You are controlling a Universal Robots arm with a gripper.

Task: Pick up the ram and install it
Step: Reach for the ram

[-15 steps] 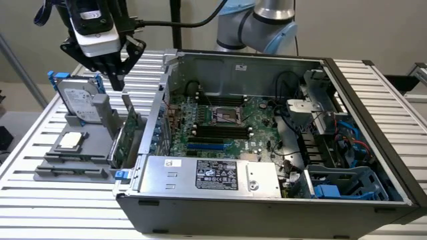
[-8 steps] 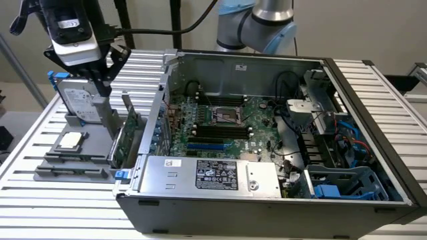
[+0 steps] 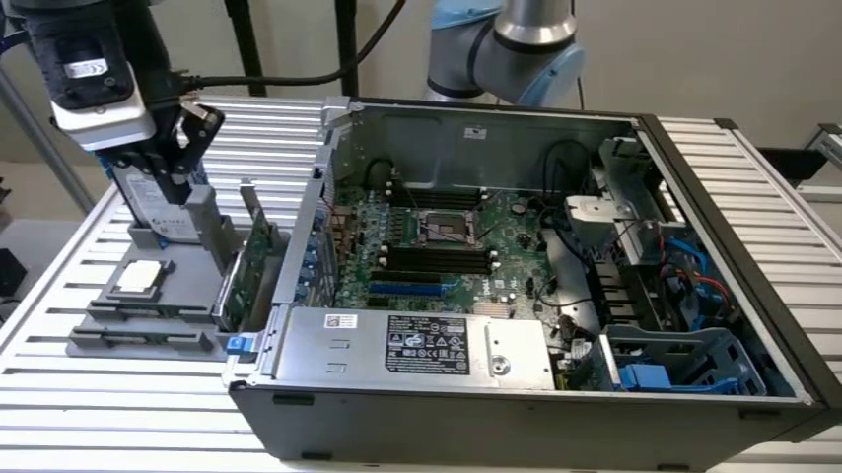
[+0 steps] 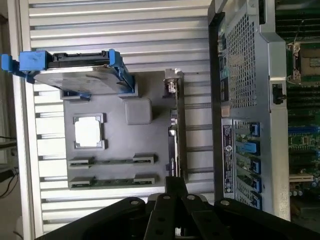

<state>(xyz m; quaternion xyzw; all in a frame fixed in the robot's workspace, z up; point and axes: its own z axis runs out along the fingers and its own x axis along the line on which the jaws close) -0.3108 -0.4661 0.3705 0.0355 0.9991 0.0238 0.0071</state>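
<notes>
- Lying flat in a groove of the grey holder (image 4: 125, 145), the ram (image 4: 112, 160) is where we find it, with a second stick (image 4: 112, 180) in the next groove alongside.
- We see the claw (image 4: 175, 182) hanging above the holder, clear of both sticks, drawn narrow with its tips together and nothing held.
- On the same holder a square processor chip (image 4: 89, 132) sits just beside the sticks, and beyond it a hard drive (image 4: 75, 80) in a blue caddy (image 4: 32, 61) stands on edge.
- An expansion card (image 4: 176, 120), green with a metal bracket, stands upright along the holder's edge, between the sticks and the computer case (image 3: 526, 424); in the wrist view the claw's tip overlaps the card's end.
- The case lies open on its side on the exterior view's right, and we look down on the motherboard (image 3: 448, 232), its long black slots (image 3: 435, 258) and the power supply (image 3: 421, 345) near the front.
- Holder and case rest on a slatted metal table (image 3: 118, 404).
- Behind the case we see a blue-and-silver joint of the arm (image 3: 520, 44) against a plain pale wall (image 3: 711, 49).
</notes>
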